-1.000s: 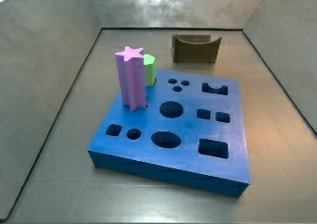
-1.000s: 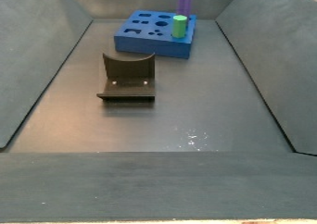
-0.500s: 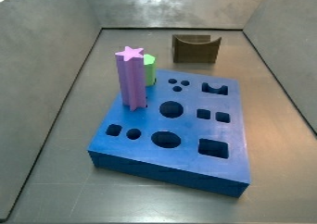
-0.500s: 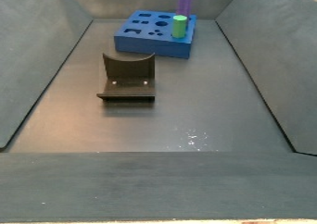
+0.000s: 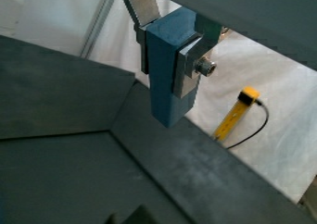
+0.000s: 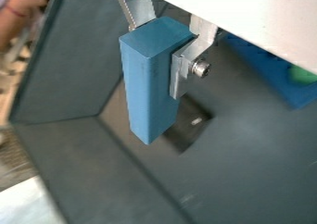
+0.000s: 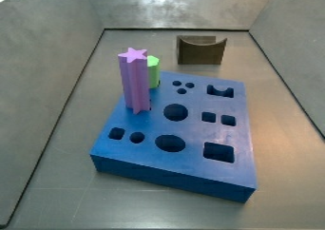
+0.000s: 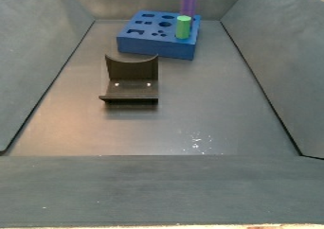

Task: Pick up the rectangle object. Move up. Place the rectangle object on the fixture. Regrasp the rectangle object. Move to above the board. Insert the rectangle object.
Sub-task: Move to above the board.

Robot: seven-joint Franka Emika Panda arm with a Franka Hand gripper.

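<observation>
In both wrist views the gripper (image 5: 170,54) (image 6: 162,52) is shut on the rectangle object (image 5: 168,80) (image 6: 150,89), a steel-blue bar that hangs upright from the silver fingers (image 5: 191,65) (image 6: 186,61). Neither side view shows the gripper or the bar. The blue board (image 7: 191,143) (image 8: 139,45) lies on the bin floor with several cut-out holes. A corner of the board (image 6: 270,72) shows in a wrist view. The dark fixture (image 7: 200,49) (image 8: 131,79) stands apart from the board, and part of the fixture (image 6: 186,132) shows far below the bar.
A purple star post (image 7: 135,80) (image 8: 190,0) and a green peg (image 7: 154,74) (image 8: 184,26) stand upright in the board. Grey sloping bin walls (image 7: 57,110) (image 8: 38,72) enclose the floor. A yellow tool with a cable (image 5: 236,111) lies outside the bin.
</observation>
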